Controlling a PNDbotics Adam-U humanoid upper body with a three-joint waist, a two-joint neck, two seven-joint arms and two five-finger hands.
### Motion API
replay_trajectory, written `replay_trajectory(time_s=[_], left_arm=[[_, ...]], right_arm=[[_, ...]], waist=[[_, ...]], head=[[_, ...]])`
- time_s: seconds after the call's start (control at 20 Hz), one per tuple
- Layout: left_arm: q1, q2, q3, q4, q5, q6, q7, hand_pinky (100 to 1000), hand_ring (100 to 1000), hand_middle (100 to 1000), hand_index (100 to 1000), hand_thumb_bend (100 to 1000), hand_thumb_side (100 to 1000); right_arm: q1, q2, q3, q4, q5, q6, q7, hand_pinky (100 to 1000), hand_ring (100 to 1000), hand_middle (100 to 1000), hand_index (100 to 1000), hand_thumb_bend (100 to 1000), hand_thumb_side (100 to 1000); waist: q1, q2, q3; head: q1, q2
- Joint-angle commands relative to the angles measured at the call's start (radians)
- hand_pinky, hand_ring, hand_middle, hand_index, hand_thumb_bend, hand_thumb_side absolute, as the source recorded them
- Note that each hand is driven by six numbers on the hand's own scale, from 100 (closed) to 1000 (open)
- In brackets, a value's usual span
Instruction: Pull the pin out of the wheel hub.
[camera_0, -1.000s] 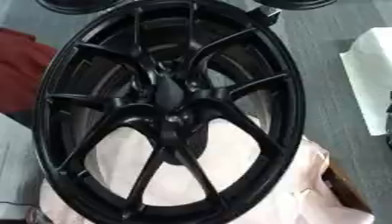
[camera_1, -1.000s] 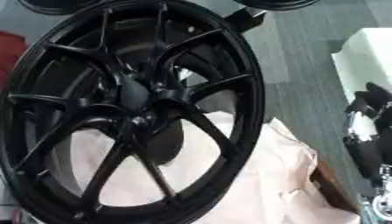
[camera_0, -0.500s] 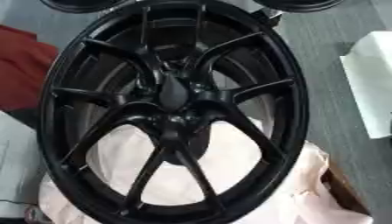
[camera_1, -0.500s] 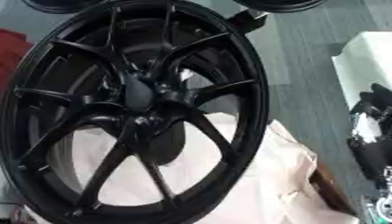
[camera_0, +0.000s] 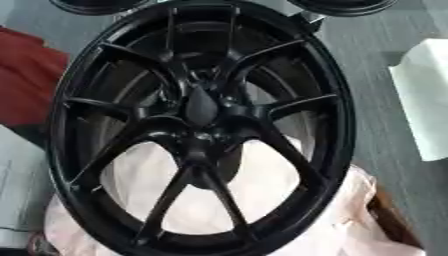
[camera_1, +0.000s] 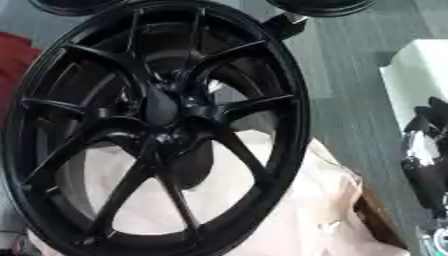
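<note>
The black wheel hub (camera_0: 201, 125) fills most of both views, lying tilted with its paired spokes fanning out from a raised centre boss. Just below that boss, at the meeting of the spokes, sits a small pale glint (camera_0: 203, 136) that may be the pin, though it is too small to say for sure. Under the lower half of the wheel hub lies a crumpled pale pink cloth (camera_0: 262, 195), showing through the gaps between the lower spokes and spilling out past the rim toward the lower right. Left of the wheel hub a dark red cloth (camera_0: 26, 80) covers the grey surface, and right of it, well apart, lies a white box-like thing (camera_0: 424, 105). Beyond the far rim of the wheel hub the edges of two more dark round things (camera_0: 96, 5) show at the top. The right robot hand (camera_1: 429, 165) shows only in the right eye view, at the right edge, well apart from the wheel hub and holding nothing; whether its fingers are curled or relaxed I cannot tell. The left robot hand appears in neither view.
</note>
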Motion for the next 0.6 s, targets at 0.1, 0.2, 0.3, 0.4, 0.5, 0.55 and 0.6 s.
replay_trajectory(time_s=[0.1,0.2,0.3,0.4,0.5,0.55,0.6], left_arm=[[-0.011,0.039,0.034,-0.008,-0.003,-0.002,-0.007,907,882,827,925,254,951],[-0.012,0.036,0.039,-0.012,0.007,0.006,0.002,894,871,813,913,128,963],[-0.017,0.028,0.052,-0.024,0.029,0.034,0.04,859,829,751,868,100,843],[-0.024,0.015,0.067,-0.068,0.093,0.05,0.124,815,764,668,843,100,759],[-0.027,-0.001,0.077,-0.131,0.198,0.032,0.236,766,700,597,815,100,683],[-0.027,-0.01,0.078,-0.167,0.255,0.011,0.298,756,684,583,810,100,651],[-0.023,-0.017,0.075,-0.205,0.311,-0.013,0.361,746,676,578,810,100,631]], right_arm=[[0.001,-0.013,-0.007,-0.012,-0.011,-0.001,0.002,771,800,698,843,100,588],[0.002,-0.013,-0.008,-0.012,-0.012,-0.001,0.003,771,800,699,843,100,587],[0.003,-0.013,-0.008,-0.012,-0.012,-0.002,0.003,771,800,699,843,100,586],[0.005,-0.013,-0.008,-0.012,-0.012,-0.005,0.002,772,800,699,843,100,585],[0.006,-0.013,-0.009,-0.012,-0.012,-0.008,0.001,772,800,699,842,100,583],[0.007,-0.014,-0.009,-0.012,-0.012,-0.01,0.001,772,800,699,842,100,582],[0.007,-0.015,-0.009,-0.012,-0.012,-0.012,0.0,772,800,699,842,100,581]], waist=[[0.001,-0.032,0.004],[0.002,-0.032,0.004],[0.001,-0.034,0.004],[-0.001,-0.035,0.003],[-0.003,-0.036,0.003],[-0.005,-0.036,0.003],[-0.007,-0.036,0.002]], head=[[0.002,-0.01],[0.003,-0.007],[0.0,-0.004],[-0.001,-0.005],[-0.002,-0.005],[-0.002,-0.006],[-0.002,-0.008]])
